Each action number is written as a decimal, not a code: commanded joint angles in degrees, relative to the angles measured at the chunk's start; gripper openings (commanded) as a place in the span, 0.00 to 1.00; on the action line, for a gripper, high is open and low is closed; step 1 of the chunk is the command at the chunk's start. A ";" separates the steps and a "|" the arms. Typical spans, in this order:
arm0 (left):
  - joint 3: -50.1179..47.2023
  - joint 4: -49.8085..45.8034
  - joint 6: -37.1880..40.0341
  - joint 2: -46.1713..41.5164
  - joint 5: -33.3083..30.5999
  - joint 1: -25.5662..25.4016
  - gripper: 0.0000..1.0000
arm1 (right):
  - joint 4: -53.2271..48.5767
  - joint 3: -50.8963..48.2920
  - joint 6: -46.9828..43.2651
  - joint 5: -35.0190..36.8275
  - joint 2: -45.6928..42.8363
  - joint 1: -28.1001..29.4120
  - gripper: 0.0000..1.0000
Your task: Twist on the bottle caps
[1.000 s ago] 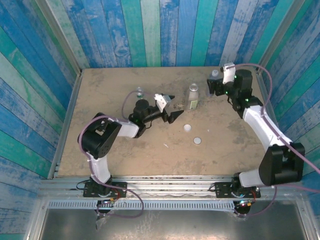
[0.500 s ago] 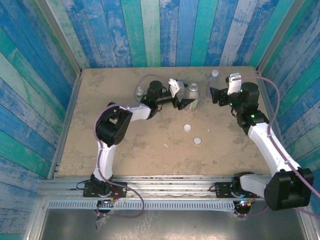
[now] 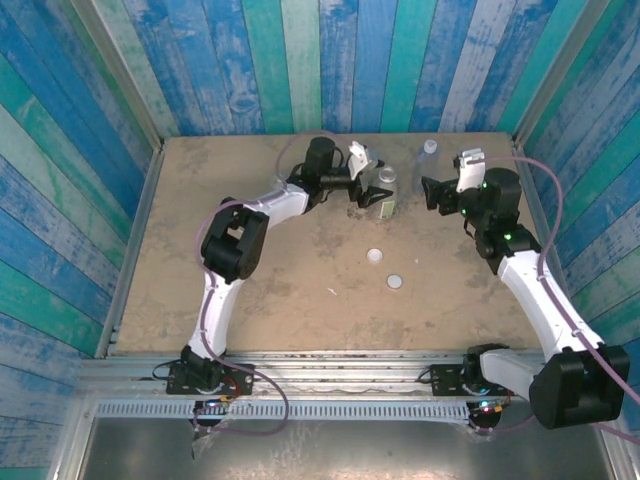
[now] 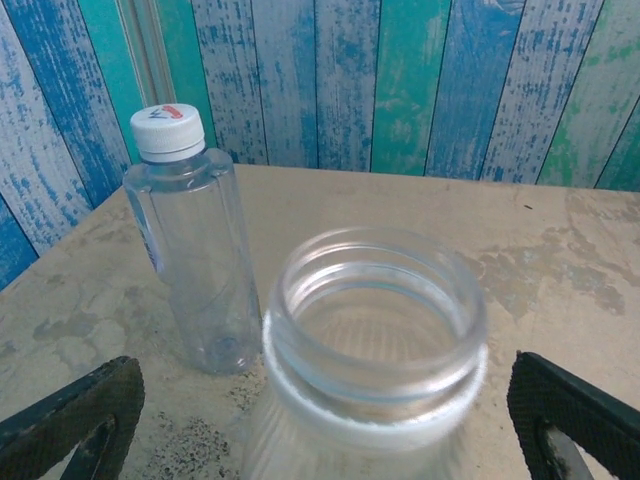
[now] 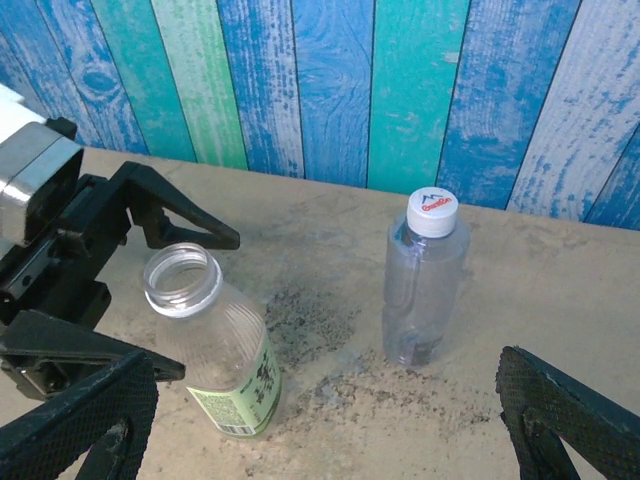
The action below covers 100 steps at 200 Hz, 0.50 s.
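The green-labelled bottle (image 3: pixel 386 193) stands uncapped at the back of the table. Its open mouth (image 4: pixel 375 310) sits between the fingers (image 4: pixel 75 420) of my left gripper (image 3: pixel 374 193), which is open and straddles the neck with gaps on both sides. The blue-tinted bottle (image 5: pixel 424 285) stands to its right with a white cap (image 5: pixel 433 212) on it. Two loose white caps (image 3: pixel 375 255) (image 3: pixel 395 281) lie mid-table. My right gripper (image 3: pixel 429 194) is open and holds nothing, hovering in front of the two bottles. The short bottle is hidden.
Painted plank walls (image 3: pixel 330 60) close the table on three sides, just behind the bottles. Dark grit (image 5: pixel 310 315) is scattered on the sandy tabletop (image 3: pixel 300 270) between the two bottles. The left arm (image 3: pixel 270 205) stretches across the back left.
My left arm moved a little further back, and its open jaws came around the green-labelled bottle. My right gripper drew back from the blue-tinted bottle, which stays standing.
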 commanded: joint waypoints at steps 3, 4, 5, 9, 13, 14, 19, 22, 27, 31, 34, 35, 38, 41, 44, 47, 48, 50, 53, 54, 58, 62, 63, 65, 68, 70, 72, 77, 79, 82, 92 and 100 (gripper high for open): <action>4.85 -11.51 6.76 4.94 -0.15 -0.60 0.99 | -0.80 -0.85 -0.48 1.42 -1.25 -0.13 0.91; 5.07 -11.93 7.09 5.00 -0.17 -0.65 1.00 | -0.81 -0.85 -0.48 1.42 -1.25 -0.12 0.91; 5.27 -12.31 7.39 5.02 -0.22 -0.67 1.00 | -0.82 -0.85 -0.53 1.47 -1.30 -0.11 0.91; 5.86 -13.54 8.36 5.20 -0.42 -0.76 1.00 | -0.86 -0.85 -0.63 1.52 -1.34 -0.15 0.91; 6.31 -14.45 9.18 5.27 -0.65 -0.79 1.00 | -0.91 -0.85 -0.66 1.55 -1.34 -0.15 0.91; 6.37 -14.72 9.35 5.29 -0.73 -0.79 1.00 | -0.91 -0.85 -0.67 1.58 -1.30 -0.12 0.91; 6.96 -15.52 10.05 5.45 -0.86 -0.87 1.00 | -0.97 -0.78 -0.69 1.61 -1.26 -0.13 0.91; 7.23 -16.05 10.42 5.42 -0.93 -0.95 1.00 | -0.99 -0.76 -0.70 1.61 -1.28 -0.13 0.91; 7.67 -16.94 11.21 5.53 -0.96 -1.02 1.00 | -1.04 -0.76 -0.80 1.61 -1.17 -0.13 0.91; 8.05 -17.71 11.92 5.62 -1.12 -1.09 0.99 | -1.00 -0.72 -0.77 1.61 -1.17 -0.13 0.91; 8.24 -18.31 12.37 5.66 -1.37 -1.20 0.99 | -1.01 -0.83 -0.76 1.61 -1.17 -0.13 0.91; 8.35 -18.50 12.58 5.67 -1.44 -1.21 0.99 | -1.00 -0.84 -0.80 1.61 -1.17 -0.12 0.91; 8.56 -19.07 13.18 5.79 -1.79 -1.29 0.98 | -1.07 -0.82 -0.81 1.61 -1.17 -0.17 0.91; 8.96 -19.84 13.86 5.88 -2.18 -1.43 0.98 | -1.04 -0.82 -0.86 1.61 -1.17 -0.18 0.91; 9.20 -20.67 14.60 5.97 -2.52 -1.53 0.98 | -1.12 -0.84 -0.85 1.68 -1.18 -0.19 0.91; 9.58 -21.64 15.40 6.15 -2.89 -1.71 0.98 | -1.09 -0.91 -0.85 1.68 -1.17 -0.18 0.91; 9.68 -21.96 15.76 6.17 -2.99 -1.78 0.98 | -1.13 -0.92 -0.85 1.69 -1.17 -0.19 0.91; 9.95 -22.57 16.52 6.26 -3.13 -1.89 0.99 | -1.10 -0.93 -0.89 1.74 -1.17 -0.17 0.91; 10.22 -23.43 17.58 6.39 -3.23 -2.04 0.99 | -1.11 -0.98 -0.99 1.78 -1.17 -0.11 0.91; 10.35 -23.78 17.91 6.47 -3.25 -2.07 0.99 | -1.10 -1.00 -0.96 1.78 -1.17 -0.11 0.91; 10.66 -24.82 18.96 6.54 -3.24 -2.25 0.99 | -1.08 -1.09 -1.03 1.86 -1.17 -0.20 0.91; 10.70 -25.35 19.72 6.65 -3.34 -2.40 1.00 | -1.10 -1.11 -1.03 1.95 -1.17 -0.19 0.91; 10.72 -25.40 19.86 6.64 -3.30 -2.43 1.00 | -1.09 -1.15 -1.03 2.00 -1.17 -0.15 0.91; 10.69 -25.50 20.03 6.68 -3.32 -2.49 1.00 | -1.09 -1.14 -1.02 2.03 -1.17 -0.18 0.91; 10.66 -25.44 20.24 6.70 -3.35 -2.54 1.00 | -1.08 -1.15 -1.02 2.09 -1.17 -0.14 0.91; 10.61 -25.49 20.25 6.72 -3.35 -2.54 1.00 | -1.08 -1.23 -1.09 2.12 -1.17 -0.11 0.91; 10.55 -25.35 20.21 6.72 -3.39 -2.59 1.00 | -1.08 -1.27 -1.10 2.13 -1.17 -0.17 0.91; 10.50 -25.07 20.08 6.72 -3.37 -2.61 0.99 | -1.11 -1.33 -1.12 2.21 -1.17 -0.11 0.91; 10.48 -24.96 19.95 6.72 -3.40 -2.56 0.99 | -1.13 -1.36 -1.16 2.18 -1.17 -0.17 0.91; 10.48 -24.85 19.80 6.81 -3.43 -2.56 0.98 | -1.11 -1.37 -1.14 2.14 -1.17 -0.12 0.91; 10.39 -24.48 19.74 6.94 -3.53 -2.61 0.97 | -1.08 -1.37 -1.13 2.09 -1.08 -0.14 0.91; 10.56 -24.32 19.73 7.07 -3.48 -2.59 0.95 | -1.08 -1.36 -1.19 2.14 -1.08 -0.16 0.90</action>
